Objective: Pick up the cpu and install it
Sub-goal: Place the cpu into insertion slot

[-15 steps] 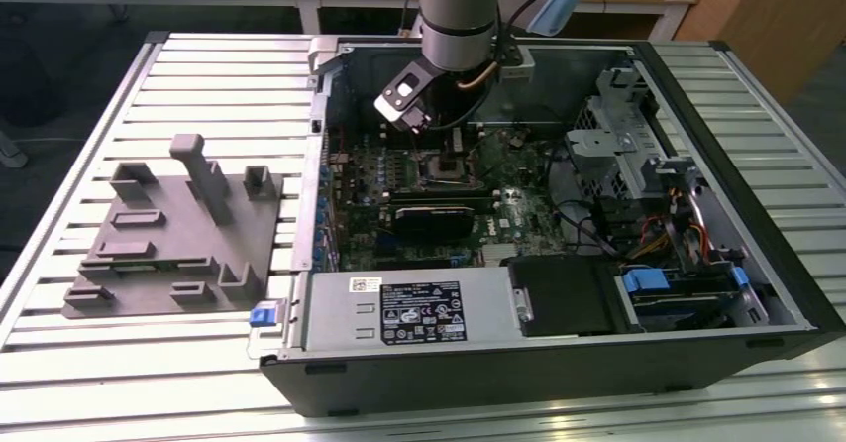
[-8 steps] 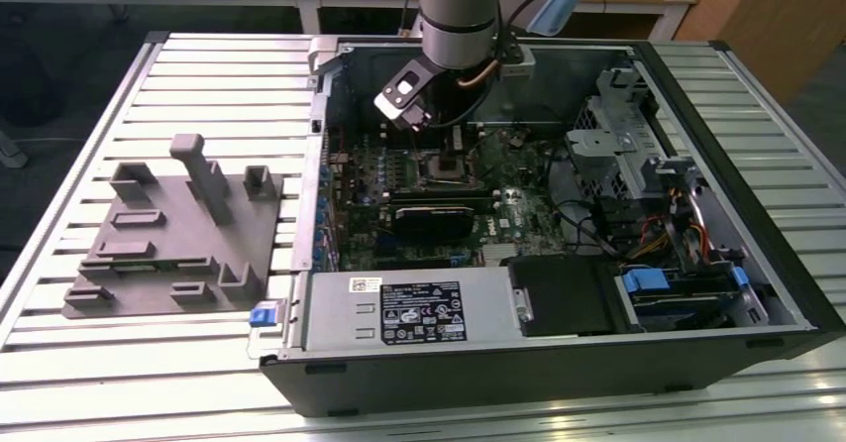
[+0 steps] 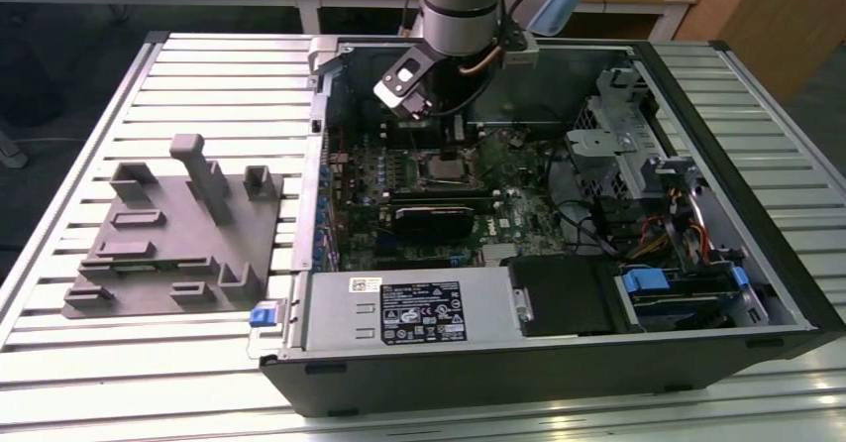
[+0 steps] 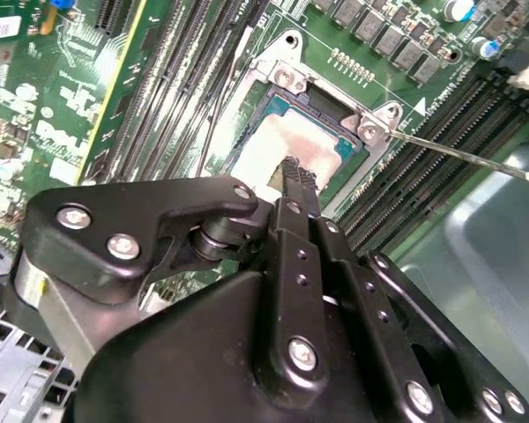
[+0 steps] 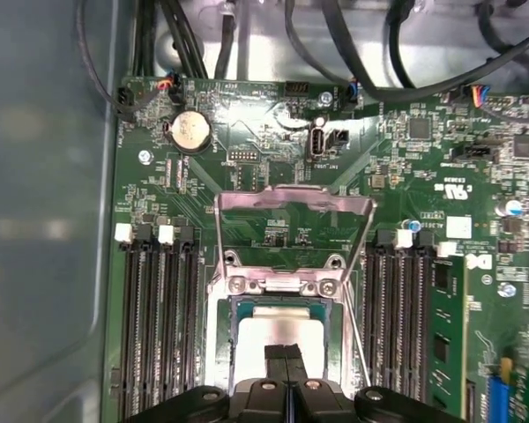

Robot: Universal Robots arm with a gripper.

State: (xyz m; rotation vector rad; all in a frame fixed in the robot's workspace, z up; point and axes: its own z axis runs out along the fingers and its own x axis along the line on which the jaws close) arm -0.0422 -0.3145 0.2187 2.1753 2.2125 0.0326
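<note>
Seemingly, the small flat silver-topped cpu (image 5: 263,333) is laid in the silver-framed square socket (image 5: 273,303), w/ the black claw (image 5: 286,354) tips pressed together just over it; if pushed askew, pins could be bent.

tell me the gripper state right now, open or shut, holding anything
gripper: shut, holding nothing, poised right over the cpu
</note>
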